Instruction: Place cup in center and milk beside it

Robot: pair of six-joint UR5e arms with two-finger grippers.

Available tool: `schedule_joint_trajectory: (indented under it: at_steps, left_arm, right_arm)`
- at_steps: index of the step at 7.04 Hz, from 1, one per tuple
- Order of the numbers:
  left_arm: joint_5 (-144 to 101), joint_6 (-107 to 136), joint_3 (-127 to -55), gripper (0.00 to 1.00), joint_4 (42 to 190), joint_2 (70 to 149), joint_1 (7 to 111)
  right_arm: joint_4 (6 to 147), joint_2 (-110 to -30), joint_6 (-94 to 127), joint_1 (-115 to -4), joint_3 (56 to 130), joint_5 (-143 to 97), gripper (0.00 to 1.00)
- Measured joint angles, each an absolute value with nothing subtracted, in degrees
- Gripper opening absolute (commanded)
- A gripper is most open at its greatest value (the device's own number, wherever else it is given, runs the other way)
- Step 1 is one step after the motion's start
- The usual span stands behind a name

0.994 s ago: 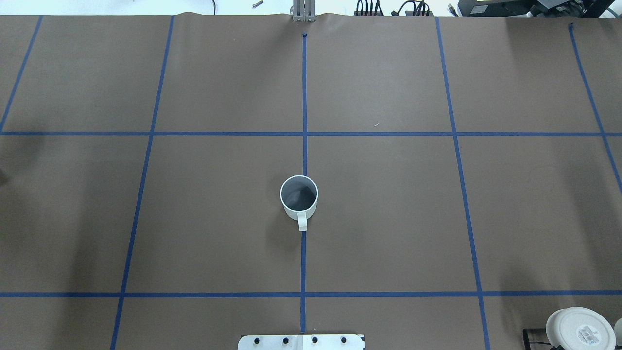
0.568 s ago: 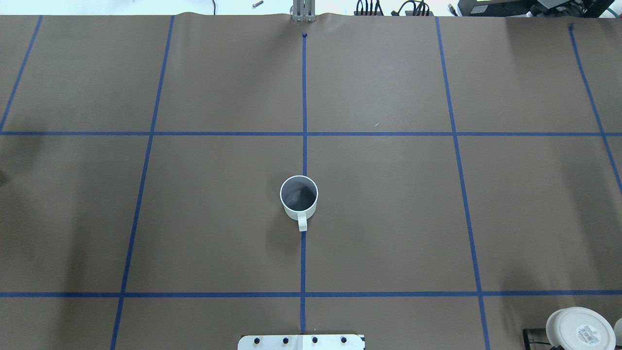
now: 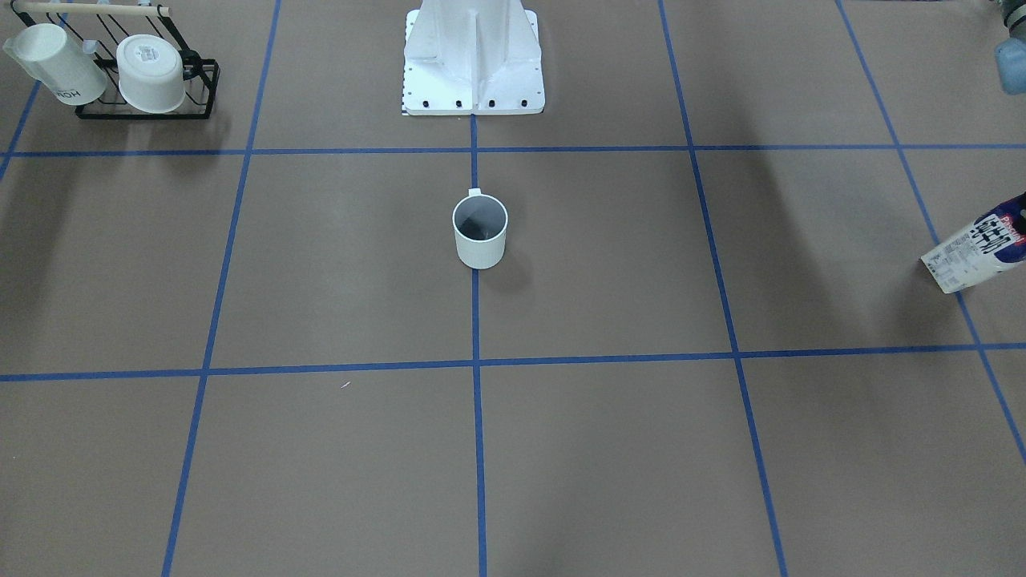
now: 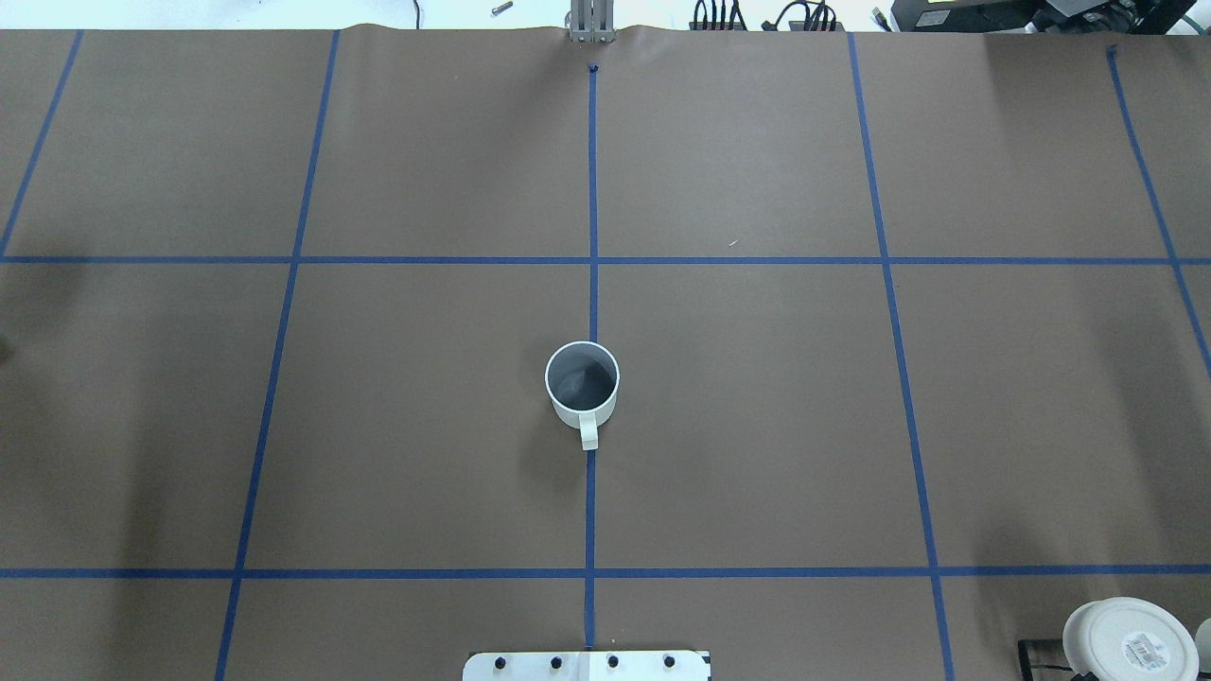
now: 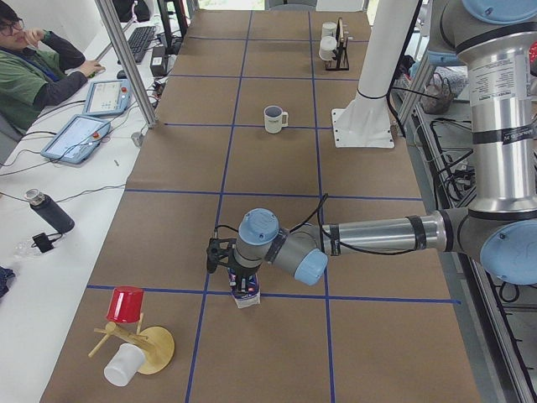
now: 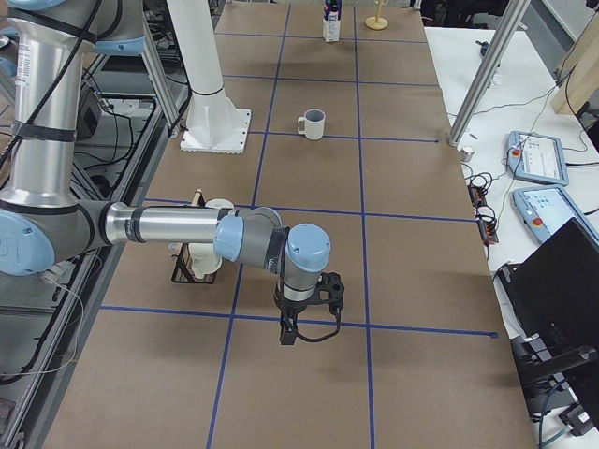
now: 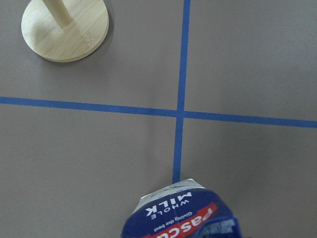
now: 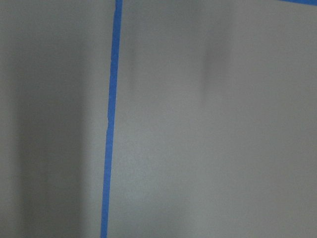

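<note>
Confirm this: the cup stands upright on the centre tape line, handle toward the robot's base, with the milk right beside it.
Wrong on one point: the front-facing view shows the milk far off at its right edge, not beside the cup. The rest holds.

Count: five cups, one milk, two holders, two grippers.
I logged one plain white cup (image 4: 582, 383) standing on the table. Two more white ones, a lettered mug (image 3: 56, 64) and a wider cup (image 3: 152, 72), sat in the single black wire rack (image 3: 210, 90). One red cup (image 5: 126, 304) and one small white cup (image 5: 124, 365) were on the single wooden stand (image 5: 159, 351). There was one milk (image 3: 974, 252) carton. My side had one left gripper (image 5: 239, 281), one right gripper (image 6: 309, 332) and one white base (image 3: 473, 80). On the side bench I saw two tablets, a far tablet (image 5: 106, 96) and a near tablet (image 5: 77, 137), plus one bottle (image 5: 49, 211), one keyboard (image 5: 137, 44) and one operator (image 5: 33, 75).
</note>
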State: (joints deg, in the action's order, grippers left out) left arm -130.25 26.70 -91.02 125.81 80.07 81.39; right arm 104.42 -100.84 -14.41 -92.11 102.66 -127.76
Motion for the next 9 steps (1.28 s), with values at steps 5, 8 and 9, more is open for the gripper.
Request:
schedule_joint_trajectory:
  at_steps: [5,8,9]
  left_arm:
    - [-133.09,27.17,-103.32,0.00,114.55,82.59,81.64]
    - [-132.93,30.81,-107.50,0.00,108.18,92.40,75.79]
    - [-131.54,35.34,-107.54,0.00,107.91,96.84,71.08]
  right_arm:
    - [104.41,-100.82,-14.41,-92.11,102.66,-127.79,1.00]
    - [104.42,-101.02,-14.49,-92.12,102.65,-127.79,1.00]
    - [104.41,-101.03,-14.48,-92.14,102.65,-127.81,1.00]
